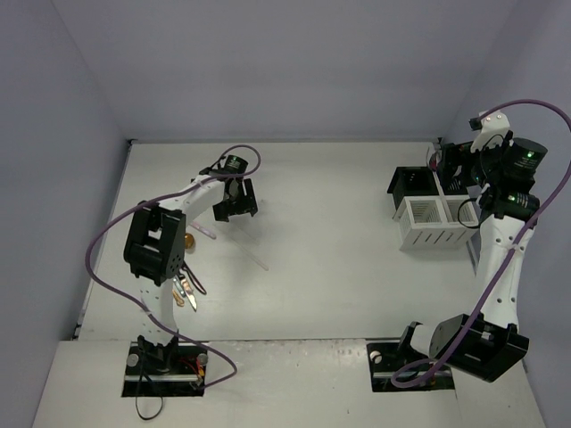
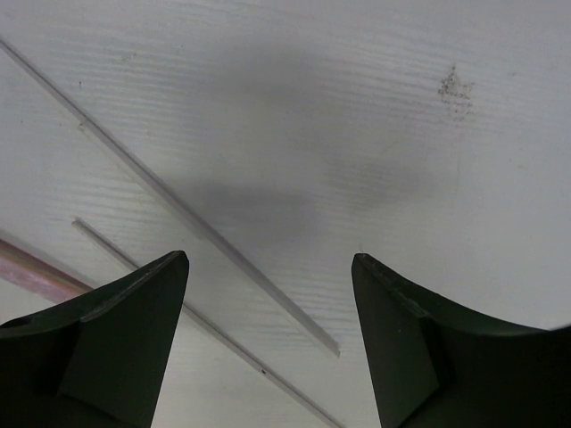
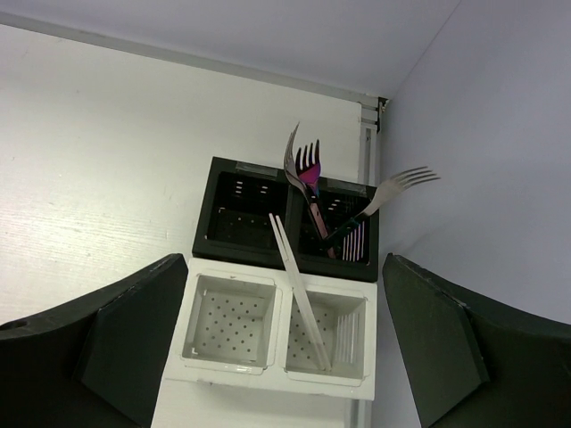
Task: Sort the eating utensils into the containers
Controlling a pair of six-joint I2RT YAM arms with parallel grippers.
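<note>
My left gripper (image 1: 236, 212) (image 2: 269, 259) hangs open just over the table at the left. Two thin pale sticks (image 2: 223, 245) (image 1: 254, 257) lie flat under it; the end of one lies between the fingertips, untouched. A pink handle (image 1: 203, 232) and a gold spoon (image 1: 188, 241) lie by the arm, and more utensils (image 1: 186, 292) lie nearer its base. At the right, my right gripper (image 1: 464, 183) (image 3: 285, 259) is open above the containers. The white container (image 3: 227, 267) (image 1: 428, 234) holds two leaning sticks (image 3: 299, 299). The black container (image 3: 241, 252) (image 1: 403, 183) holds a pink-handled fork (image 3: 310, 178) and a dark-handled fork (image 3: 393, 192).
The containers stand in the back right corner, close to the side wall (image 3: 500, 134). Purple cables loop beside both arms. The left arm's elbow (image 1: 153, 245) covers part of the utensil pile. Black base plates sit at the near edge.
</note>
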